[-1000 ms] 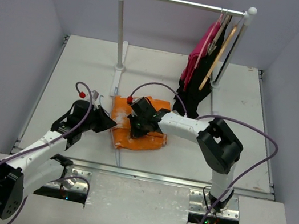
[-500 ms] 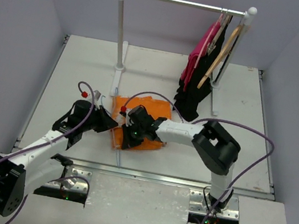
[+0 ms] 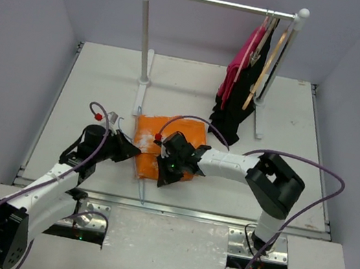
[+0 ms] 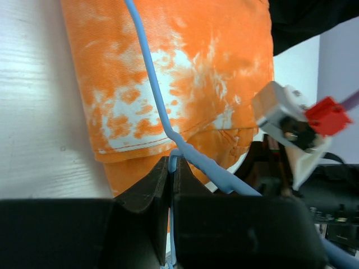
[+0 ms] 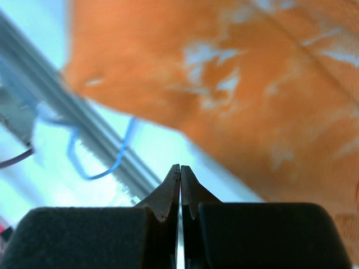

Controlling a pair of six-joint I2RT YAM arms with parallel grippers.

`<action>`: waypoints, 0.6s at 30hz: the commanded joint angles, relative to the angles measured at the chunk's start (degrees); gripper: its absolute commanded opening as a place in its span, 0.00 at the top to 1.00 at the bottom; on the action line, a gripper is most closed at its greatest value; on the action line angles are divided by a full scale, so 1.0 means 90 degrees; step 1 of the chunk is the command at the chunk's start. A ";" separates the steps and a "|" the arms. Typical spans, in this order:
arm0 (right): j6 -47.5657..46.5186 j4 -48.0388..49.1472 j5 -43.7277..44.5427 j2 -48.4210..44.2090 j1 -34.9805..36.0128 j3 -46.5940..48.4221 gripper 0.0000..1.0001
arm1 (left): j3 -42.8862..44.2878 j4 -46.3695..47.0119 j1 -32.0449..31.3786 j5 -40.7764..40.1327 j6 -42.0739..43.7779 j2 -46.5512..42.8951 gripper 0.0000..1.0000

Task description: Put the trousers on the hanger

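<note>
White tabletop (image 3: 98,85) is filling the view, with grey walls closing it on three sides. Bare surface is running wide to the left of the work and behind it.

Clothes rack (image 3: 143,37) is standing at the far edge, with the pink garment (image 3: 236,71) and black garment (image 3: 235,116) hanging at its right end.

I am seeing the trousers (image 3: 155,137) lying folded mid-table. Their near edge is lying close to the metal rail (image 3: 221,217) at the front, and their far right corner is sitting near the black garment's hem.

The hanger (image 4: 151,89) is lying across the trousers' left part, its wire running off the near fold.

Left gripper (image 4: 170,165) is pinching that wire, jaws pressed onto it.

Right gripper (image 5: 180,168) is sitting at the trousers' near edge, tips pressed together. I cannot tell whether it is touching the cloth.
</note>
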 commanded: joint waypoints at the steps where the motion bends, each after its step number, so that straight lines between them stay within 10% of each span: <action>1: -0.0345 0.0069 -0.0295 -0.0997 -0.0007 0.0220 1.00 | -0.0155 0.0706 0.0112 0.0760 -0.0068 0.0020 1.00; 7: -0.0552 -0.0339 0.0022 -0.1029 -0.0250 0.1190 1.00 | -0.0105 0.0477 0.0179 0.0351 -0.0148 -0.0006 1.00; 18: -0.0464 -0.0739 0.0567 0.1853 -0.0757 0.2862 1.00 | 0.0163 0.0252 0.0382 0.0042 0.0392 0.0401 1.00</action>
